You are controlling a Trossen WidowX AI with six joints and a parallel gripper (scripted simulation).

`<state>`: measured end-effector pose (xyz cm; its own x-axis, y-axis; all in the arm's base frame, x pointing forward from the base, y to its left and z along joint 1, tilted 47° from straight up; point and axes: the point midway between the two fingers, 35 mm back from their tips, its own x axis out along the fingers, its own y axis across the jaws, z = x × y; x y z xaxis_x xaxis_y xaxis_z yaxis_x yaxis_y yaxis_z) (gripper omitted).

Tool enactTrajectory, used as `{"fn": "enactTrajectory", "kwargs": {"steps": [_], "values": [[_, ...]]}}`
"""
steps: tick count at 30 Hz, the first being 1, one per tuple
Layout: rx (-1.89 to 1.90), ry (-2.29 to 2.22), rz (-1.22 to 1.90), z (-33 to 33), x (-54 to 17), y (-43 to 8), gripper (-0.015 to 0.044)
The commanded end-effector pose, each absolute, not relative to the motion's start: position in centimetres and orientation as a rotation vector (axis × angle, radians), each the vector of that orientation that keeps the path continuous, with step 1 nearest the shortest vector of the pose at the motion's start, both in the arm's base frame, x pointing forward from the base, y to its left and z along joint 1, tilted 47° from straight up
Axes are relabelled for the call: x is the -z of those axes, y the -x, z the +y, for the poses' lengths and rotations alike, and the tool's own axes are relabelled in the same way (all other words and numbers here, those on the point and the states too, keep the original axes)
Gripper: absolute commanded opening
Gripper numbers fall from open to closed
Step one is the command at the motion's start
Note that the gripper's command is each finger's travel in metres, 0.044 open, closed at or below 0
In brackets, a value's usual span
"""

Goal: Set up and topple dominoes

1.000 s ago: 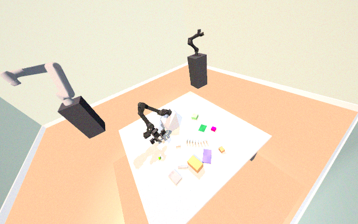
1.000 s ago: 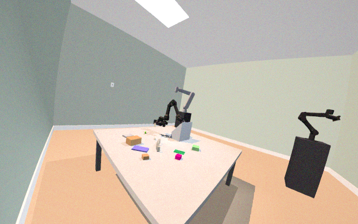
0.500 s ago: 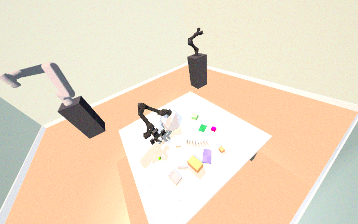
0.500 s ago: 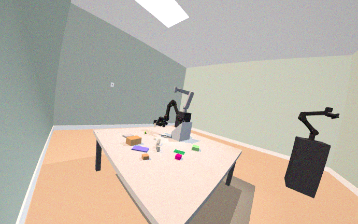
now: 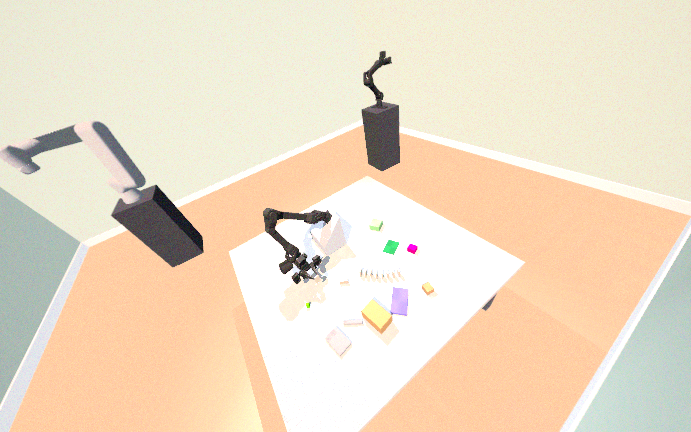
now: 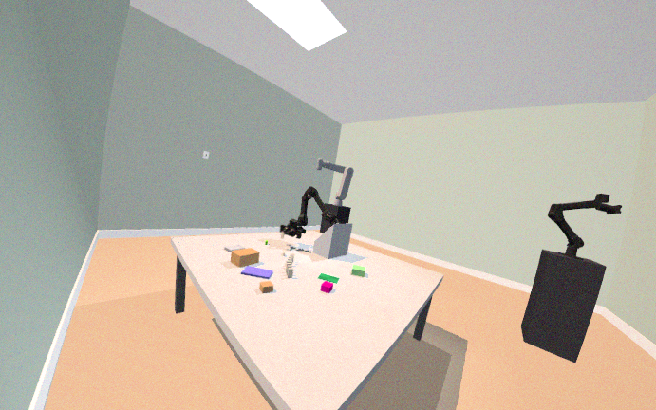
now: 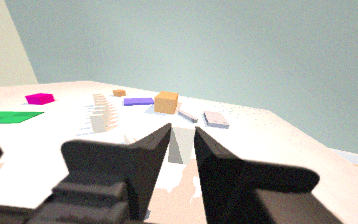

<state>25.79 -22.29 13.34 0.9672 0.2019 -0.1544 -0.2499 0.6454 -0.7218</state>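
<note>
A row of several pale standing dominoes (image 6: 290,270) (image 7: 98,121) runs across the middle of the table. One loose pale domino (image 5: 343,282) lies flat between the row's near end and my arm; it is partly hidden behind a finger in the wrist view (image 7: 129,139). My gripper (image 6: 283,231) (image 7: 182,128) is shut on another pale domino (image 7: 182,147), which shows between and below the fingertips. The gripper is held above the table, to the robot-base side of the row and apart from it. The held domino's exact tilt is hard to tell.
An orange box (image 5: 377,315) (image 6: 244,256), purple slab (image 5: 399,301) (image 6: 256,271), pale bar (image 5: 353,322) and pale flat box (image 5: 338,342) lie on one side of the row. A green sheet (image 5: 390,247), magenta block (image 5: 412,248) and light green block (image 5: 376,225) lie on the other.
</note>
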Motion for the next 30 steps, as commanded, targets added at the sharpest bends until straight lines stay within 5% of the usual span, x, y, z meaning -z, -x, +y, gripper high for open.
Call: {"fn": "enactTrajectory", "kwargs": {"steps": [1,28,30], "values": [[-0.259,0.836,0.056,-23.3,-12.6,-25.9,0.0107],[-0.262,0.827,0.049,-26.5,-8.7,-26.1,0.0107],[-0.262,0.827,0.049,-26.5,-8.7,-26.1,0.016]]}}
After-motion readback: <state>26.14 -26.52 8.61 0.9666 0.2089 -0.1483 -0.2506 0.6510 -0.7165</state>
